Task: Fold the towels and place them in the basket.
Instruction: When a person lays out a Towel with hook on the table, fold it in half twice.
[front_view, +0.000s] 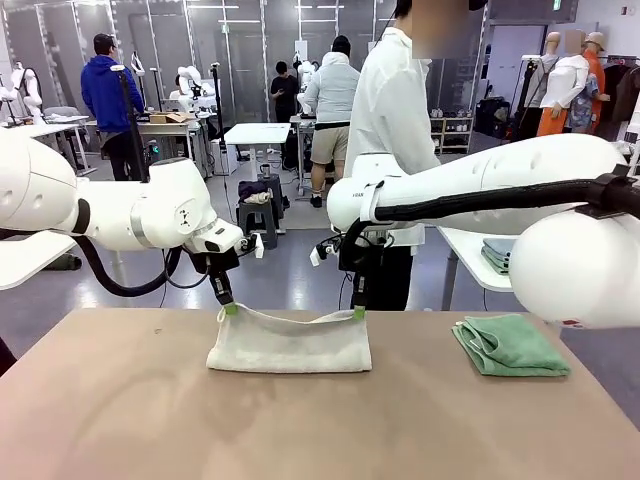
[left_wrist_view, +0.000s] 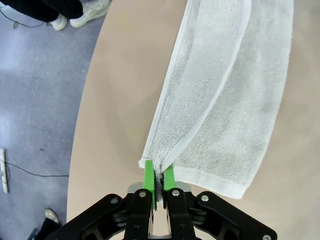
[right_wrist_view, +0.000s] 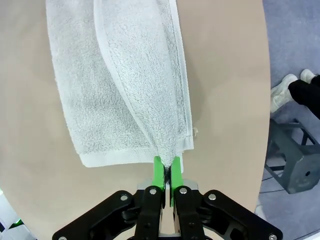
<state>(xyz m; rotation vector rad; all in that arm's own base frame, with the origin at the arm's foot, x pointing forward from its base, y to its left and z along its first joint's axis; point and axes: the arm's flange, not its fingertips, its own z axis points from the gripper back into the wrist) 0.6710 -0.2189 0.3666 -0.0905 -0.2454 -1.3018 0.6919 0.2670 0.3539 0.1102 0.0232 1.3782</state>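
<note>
1. Tan table bears both towels.
2. A person in a white coat stands at 12 o'clock, beyond the far edge.
3. The cream towel lies mid-table, its far edge lifted and sagging between my grips.
4. The green towel, folded, lies at 3 o'clock, apart.
5. My left gripper: jaws pinch the cream towel's far-left corner.
6. My right gripper: jaws pinch its far-right corner.

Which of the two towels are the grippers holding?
The cream towel: the left gripper and right gripper each pinch one of its raised corners. The green towel lies folded and untouched off to the robot's right.
</note>
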